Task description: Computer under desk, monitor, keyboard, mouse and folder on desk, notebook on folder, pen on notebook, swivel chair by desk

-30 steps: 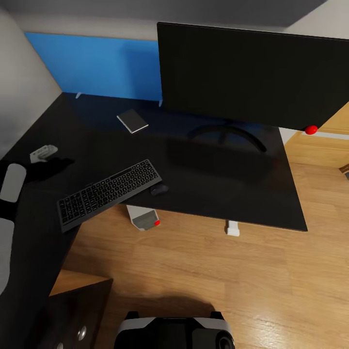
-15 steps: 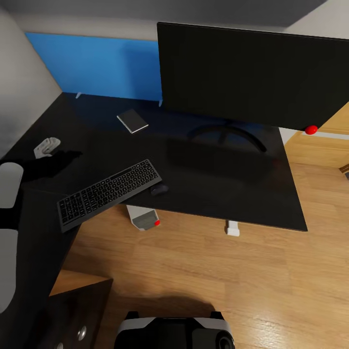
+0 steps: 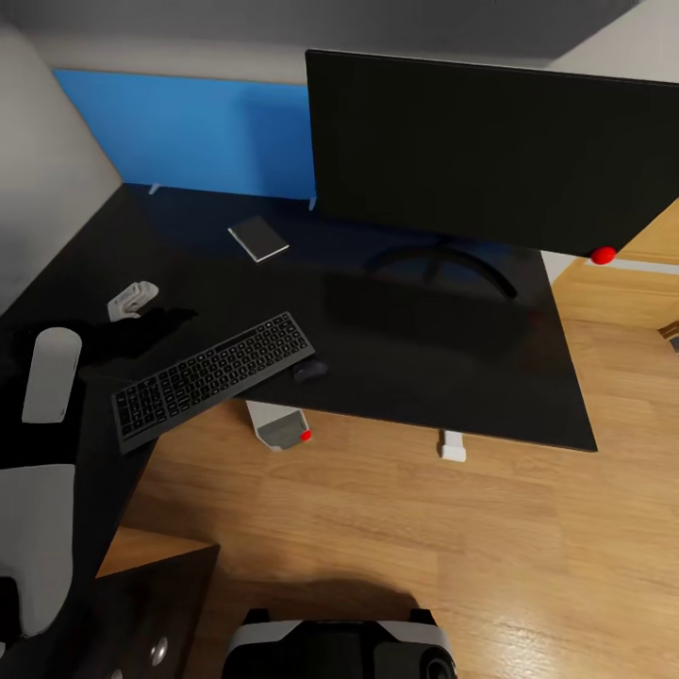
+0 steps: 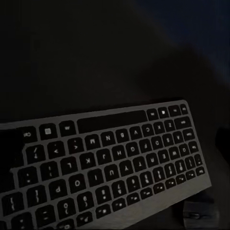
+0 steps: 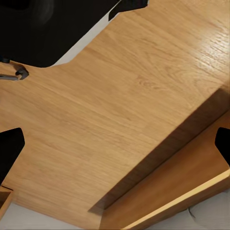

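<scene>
The desk (image 3: 453, 377) is the anchor here: black top, bright blue back panel, running off in an L along the wall. The monitor (image 3: 490, 151) stands on it toward the back, its curved stand planted on the top and a red dot at one lower corner. In front of the monitor, at the desk's front edge, the keyboard (image 3: 212, 375) lies at a slant, its middle spanning the desk's inner corner. The mouse (image 3: 309, 370) sits touching or just beside the keyboard's end nearer the monitor. The notebook (image 3: 258, 238) lies flat farther back, close to the blue panel. Under the desk, below the keyboard, part of the computer (image 3: 279, 429) shows, a red dot on its front.

The left gripper (image 3: 132, 300) hangs over the desk just behind the keyboard's left half; it is small and pale against the dark top, so I cannot tell how its jaws stand. From the left wrist the keyboard (image 4: 105, 163) lies close below. The right wrist looks down at wood floor (image 5: 120, 120).
</scene>
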Robot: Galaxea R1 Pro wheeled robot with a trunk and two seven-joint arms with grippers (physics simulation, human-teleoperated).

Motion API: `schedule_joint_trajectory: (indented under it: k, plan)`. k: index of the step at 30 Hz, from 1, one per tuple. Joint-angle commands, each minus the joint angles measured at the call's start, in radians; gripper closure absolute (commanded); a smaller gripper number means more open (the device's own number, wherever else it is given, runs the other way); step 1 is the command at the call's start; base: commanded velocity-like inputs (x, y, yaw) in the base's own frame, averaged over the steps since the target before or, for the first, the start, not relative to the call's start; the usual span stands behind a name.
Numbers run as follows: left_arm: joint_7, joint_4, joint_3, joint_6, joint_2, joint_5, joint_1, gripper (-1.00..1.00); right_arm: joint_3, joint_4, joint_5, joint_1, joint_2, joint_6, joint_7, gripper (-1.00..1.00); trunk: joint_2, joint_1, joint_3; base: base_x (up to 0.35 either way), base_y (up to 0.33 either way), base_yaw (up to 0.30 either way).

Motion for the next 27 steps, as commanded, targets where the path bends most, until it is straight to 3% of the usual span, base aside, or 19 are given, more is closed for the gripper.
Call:
schedule_joint_trajectory:
  k: [1, 9, 10, 11, 15, 16, 21, 22, 27]
  plan:
    - [0.016, -0.011, 0.001, 0.005, -0.004, 0.011, 0.005, -1.00, 0.005, -0.002, -0.011, 0.000, -0.001, -0.002, 0.002, -1.00, -0.002, 0.001, 0.000, 0.000, 0.000, -0.036]
    - [0.039, -0.070, 0.002, 0.034, -0.024, 0.027, 0.040, -1.00, 0.005, -0.003, -0.011, 0.000, -0.001, -0.002, 0.002, -1.00, -0.002, 0.001, 0.013, 0.000, 0.000, -0.077]
    - [0.040, -0.077, 0.002, 0.036, -0.025, 0.033, 0.042, -1.00, 0.005, -0.003, -0.011, 0.000, -0.001, -0.002, 0.002, -1.00, -0.002, 0.001, 0.015, 0.000, 0.000, -0.107]
    - [0.043, -0.096, 0.003, 0.041, -0.029, 0.059, 0.052, -1.00, 0.005, -0.003, -0.011, -0.001, -0.001, -0.002, 0.001, -1.00, -0.002, 0.001, 0.017, 0.000, 0.000, -0.119]
    - [0.045, -0.108, 0.002, 0.043, -0.030, 0.080, 0.067, -1.00, 0.005, -0.006, -0.011, -0.001, -0.001, -0.002, 0.001, -1.00, -0.002, 0.001, 0.023, 0.000, 0.000, -0.125]
    - [0.045, -0.139, 0.002, 0.044, -0.046, 0.090, 0.096, -1.00, 0.005, -0.026, -0.011, -0.001, -0.002, -0.002, 0.000, -1.00, -0.002, 0.001, 0.025, 0.000, 0.000, -0.133]
    - [0.045, -0.180, 0.002, 0.045, -0.065, 0.094, 0.129, -1.00, 0.005, -0.036, -0.011, -0.001, -0.002, -0.001, 0.000, -1.00, -0.002, 0.001, 0.033, 0.000, 0.000, -0.134]
    - [0.046, -0.240, 0.014, 0.047, -0.060, 0.168, 0.183, -1.00, 0.004, -0.038, -0.011, -0.001, -0.001, -0.001, 0.000, -1.00, -0.002, 0.001, 0.034, 0.000, 0.000, -0.050]
    - [0.047, -0.255, 0.031, 0.047, -0.054, 0.214, 0.207, -1.00, 0.005, -0.038, -0.010, -0.001, -0.002, -0.002, 0.002, -1.00, -0.002, 0.001, 0.037, 0.000, 0.000, -0.025]
